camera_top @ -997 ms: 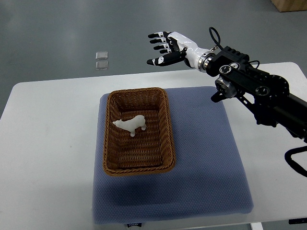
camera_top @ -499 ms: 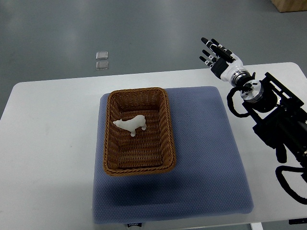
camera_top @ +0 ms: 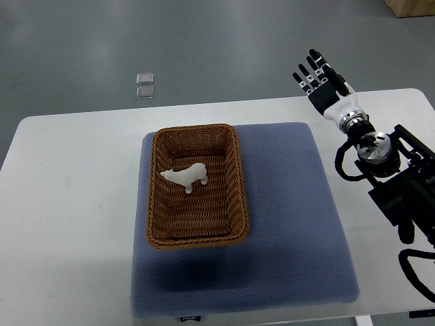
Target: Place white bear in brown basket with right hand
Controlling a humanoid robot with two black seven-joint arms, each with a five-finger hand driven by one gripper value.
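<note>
A small white bear (camera_top: 185, 176) stands upright inside the brown wicker basket (camera_top: 234, 178), in the basket's upper half. The basket sits on a blue-grey mat (camera_top: 292, 224) on the white table. My right hand (camera_top: 321, 83) is far to the right of the basket, above the table's far edge, fingers stretched out straight and holding nothing. Its black arm runs down the right edge of the picture. The left arm does not show.
The white table (camera_top: 75, 204) extends left of the mat. Two small clear squares (camera_top: 144, 85) lie on the grey floor beyond the table's far edge. A wooden corner (camera_top: 411, 7) shows at the top right.
My right hand has pulled back from above the basket's far side to the right, and the arm has swung toward the picture's right edge. The bear stays in the basket.
</note>
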